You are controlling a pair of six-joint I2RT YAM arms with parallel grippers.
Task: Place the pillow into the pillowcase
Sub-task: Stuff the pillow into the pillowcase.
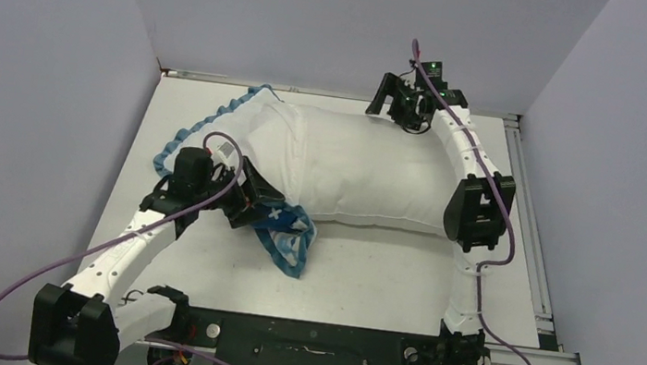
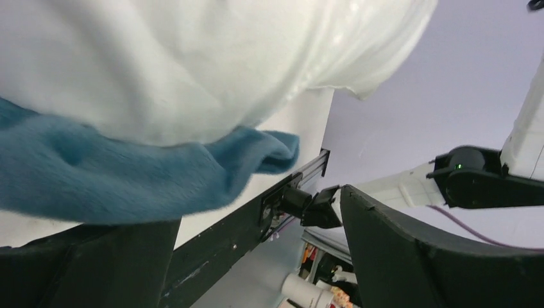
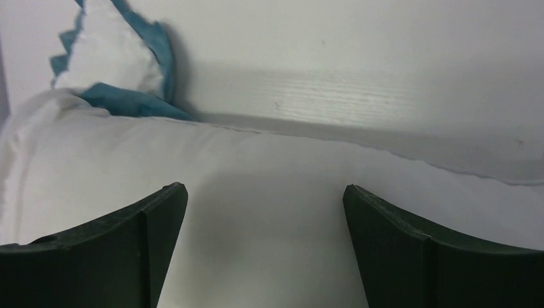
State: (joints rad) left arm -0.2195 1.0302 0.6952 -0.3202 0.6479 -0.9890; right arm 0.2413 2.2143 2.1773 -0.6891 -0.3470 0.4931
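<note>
Plump white fabric pillow (image 1: 367, 174) on the worktop (image 1: 383, 274), only its left end inside the thin blue-ruffled pillowcase (image 1: 286, 241).
The left gripper (image 1: 262, 215) and right gripper (image 3: 264, 192) gape empty; most of the sleeving is left to do.

The pillow (image 1: 367, 174) fills the far half of the table (image 1: 382, 278) almost to the back wall (image 1: 340, 17), the right arm (image 1: 479, 211) curves round its right end, and the bunched pillowcase (image 1: 287, 239) and left gripper (image 1: 262, 210) crowd its near-left corner, so open passage lies along the near tabletop strip.
</note>
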